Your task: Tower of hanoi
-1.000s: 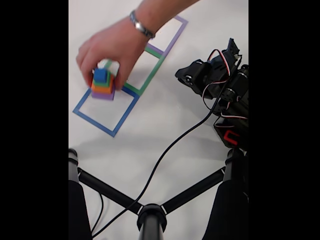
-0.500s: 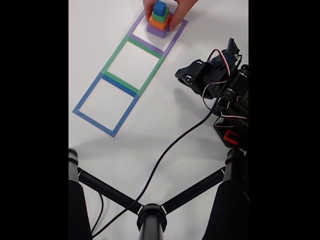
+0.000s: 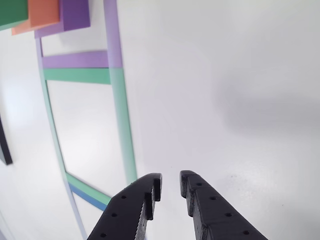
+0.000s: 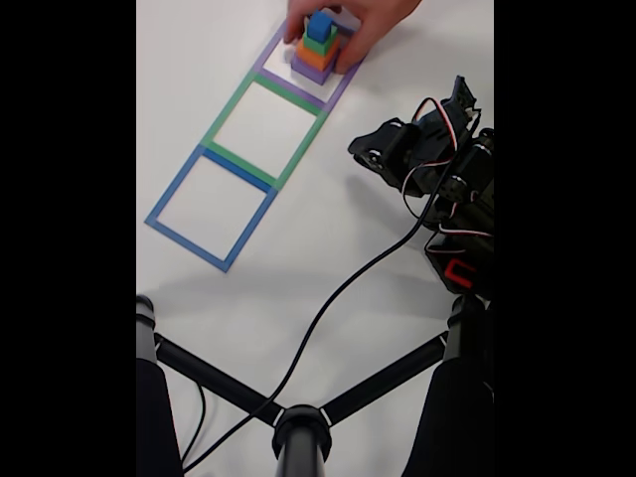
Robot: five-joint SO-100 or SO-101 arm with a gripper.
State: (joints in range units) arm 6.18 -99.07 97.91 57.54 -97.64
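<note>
The tower of hanoi stands stacked inside the purple tape square at the far end of the fixed view: blue cube on top, then green, salmon-orange and purple block. A person's hand is closed around the stack. In the other view its purple, orange and green blocks sit at the top left corner. My gripper hovers over bare table well short of them, jaws nearly together with nothing between. In the fixed view the gripper rests at the right.
A green tape square and a blue tape square continue the row toward the camera. A black cable runs from the arm across the table to a black stand in the foreground. A black bar edge shows at the left.
The hand carried the whole stack from the blue square to the purple square and still holds it there. The arm has not moved.
</note>
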